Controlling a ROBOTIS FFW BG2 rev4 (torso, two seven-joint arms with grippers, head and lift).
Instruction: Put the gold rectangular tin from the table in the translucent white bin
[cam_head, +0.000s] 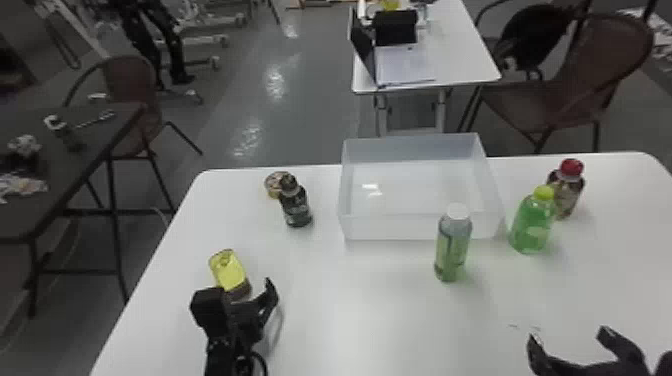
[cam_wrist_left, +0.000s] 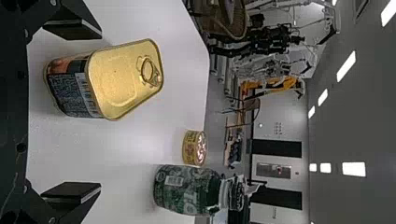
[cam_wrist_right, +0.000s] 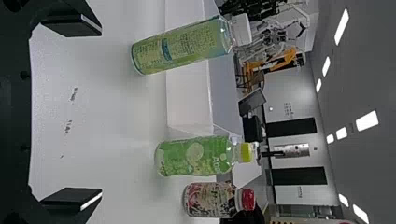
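The gold rectangular tin (cam_head: 227, 265) sits on the left of the white tabletop (cam_head: 360, 310), lid up. Its long axis runs away from the robot, the far end slanting a little to the left, and the ring pull (cam_wrist_left: 148, 71) is at that far end. In the head view the left claw (cam_head: 240, 291) hides part of its near, lower side; the left wrist view makes out the dark printed label there, with a barcode, and the pull's loop. The left claw (cam_wrist_left: 100, 111) is released, its fingers wide apart around the tin's near part, one closer to it than the other.

Beyond the tin stands a dark bottle (cam_head: 296, 205), covering part of a small round tin (cam_head: 274, 184) in the head view; the left wrist view shows more of that tin's yellow side. To the right, at the tabletop's far side, the head view shows the whole opening of the translucent white bin (cam_head: 345, 200). A white-capped bottle (cam_head: 452, 247) stands before it, overlapping its near wall. Right of the bin, a green bottle (cam_head: 532, 225) partly hides a red-capped one (cam_head: 570, 187). The right claw (cam_head: 570, 335) is released as well, its arm cut off by the head view's edge.
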